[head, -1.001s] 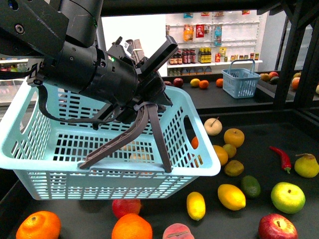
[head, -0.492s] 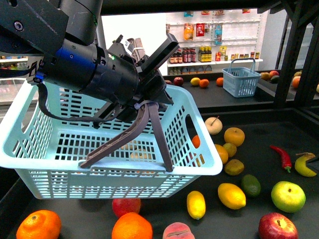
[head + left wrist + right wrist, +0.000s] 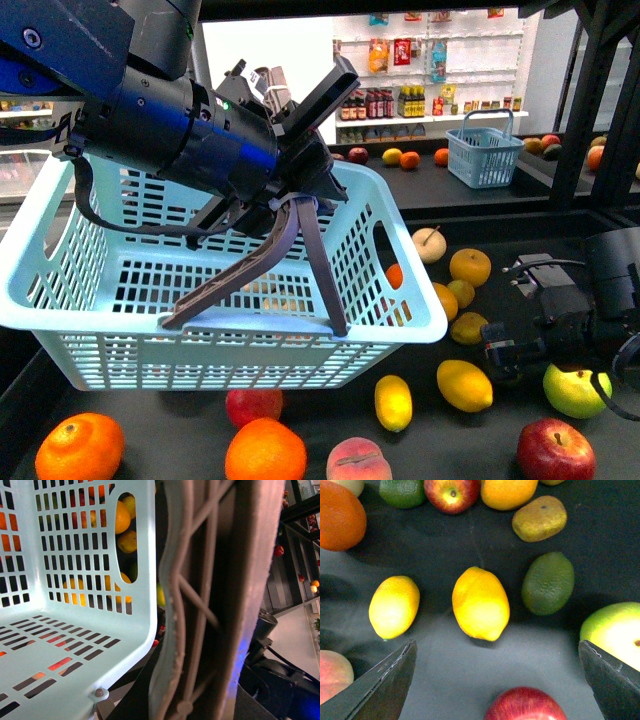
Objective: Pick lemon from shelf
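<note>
Right gripper (image 3: 496,652) hanging wide open over the lemon (image 3: 464,386).
I see the lemon near the shelf (image 3: 480,450) deck's front edge, beside a lime (image 3: 548,582); my left gripper (image 3: 288,203) is clamped on the basket handle (image 3: 320,270).

We log basket (image 3: 210,300) filling frame left; lemon (image 3: 464,385) lower centre on shelf (image 3: 495,445), apple (image 3: 575,395) right of it.
</note>
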Available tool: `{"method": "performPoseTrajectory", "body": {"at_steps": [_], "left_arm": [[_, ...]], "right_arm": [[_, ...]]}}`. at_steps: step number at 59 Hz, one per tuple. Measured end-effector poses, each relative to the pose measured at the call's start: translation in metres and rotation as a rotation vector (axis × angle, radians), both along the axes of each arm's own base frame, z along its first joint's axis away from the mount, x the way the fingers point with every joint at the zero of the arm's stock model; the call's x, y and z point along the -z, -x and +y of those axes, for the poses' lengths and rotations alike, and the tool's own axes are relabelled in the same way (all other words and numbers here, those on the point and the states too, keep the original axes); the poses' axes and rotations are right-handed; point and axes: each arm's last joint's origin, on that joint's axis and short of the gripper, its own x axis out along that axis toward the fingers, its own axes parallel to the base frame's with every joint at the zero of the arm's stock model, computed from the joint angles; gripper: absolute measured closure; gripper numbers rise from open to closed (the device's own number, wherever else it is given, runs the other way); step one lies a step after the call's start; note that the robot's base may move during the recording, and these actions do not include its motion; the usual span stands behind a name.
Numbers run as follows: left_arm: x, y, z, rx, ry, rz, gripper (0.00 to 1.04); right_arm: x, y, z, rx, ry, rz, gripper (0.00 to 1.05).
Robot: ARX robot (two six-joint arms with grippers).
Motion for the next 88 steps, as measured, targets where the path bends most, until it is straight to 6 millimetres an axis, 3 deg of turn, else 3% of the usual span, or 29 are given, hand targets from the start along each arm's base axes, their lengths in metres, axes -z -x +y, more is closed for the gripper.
{"method": "performPoseTrajectory", "body": {"at_steps": [27,62,76,84,88], "left_arm": [[0.000,0.000,0.000,0.000,0.000,0.000,0.90],[0.000,0.000,0.000,0.001,0.000,0.000,0.90],[0.000,0.000,0.000,0.001,0.000,0.000,0.90],[0.000,0.000,0.000,0.000,0.000,0.000,0.90],[0.000,0.000,0.000,0.000,0.000,0.000,0.90]], "right_arm": [[0.063,-0.036,0.016,-0.056,0.049,0.032,0.07],[0.096,-0.056,0.030,-0.072,0.059,0.037,0.07],[0.101,-0.067,0.034,-0.058,0.073,0.021,0.08],[0.102,-0.068,0.036,-0.053,0.073,0.023,0.34],[0.103,-0.068,0.036,-0.054,0.069,0.026,0.35]]}}
